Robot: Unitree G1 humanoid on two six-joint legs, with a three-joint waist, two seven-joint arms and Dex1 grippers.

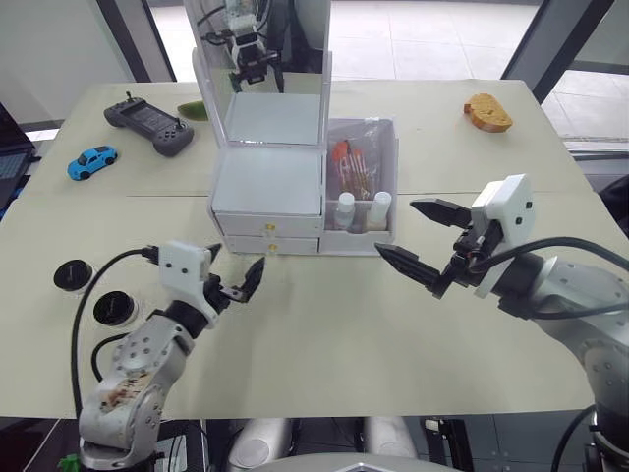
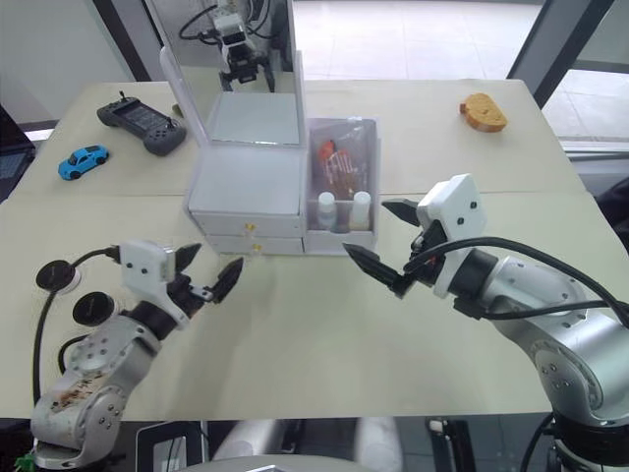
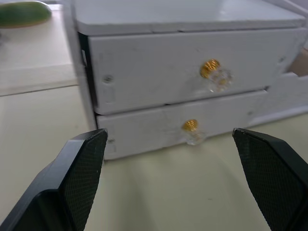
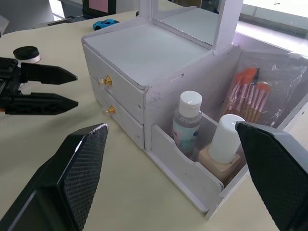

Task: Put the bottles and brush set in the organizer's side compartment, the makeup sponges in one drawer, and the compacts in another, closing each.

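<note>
While both drawers are sitting shut, the left gripper is hovering with jaws open and empty, the lower drawer knob lying straight ahead between them; the compacts are waiting to the left of it on the counter.

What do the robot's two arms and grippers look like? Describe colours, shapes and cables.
Both arms are silver-grey metal with rounded joints and black cables looping alongside. Each wrist carries a white boxy housing. The left gripper and right gripper each have two black, pointed fingers, with cross-hatched textured pads.
</note>
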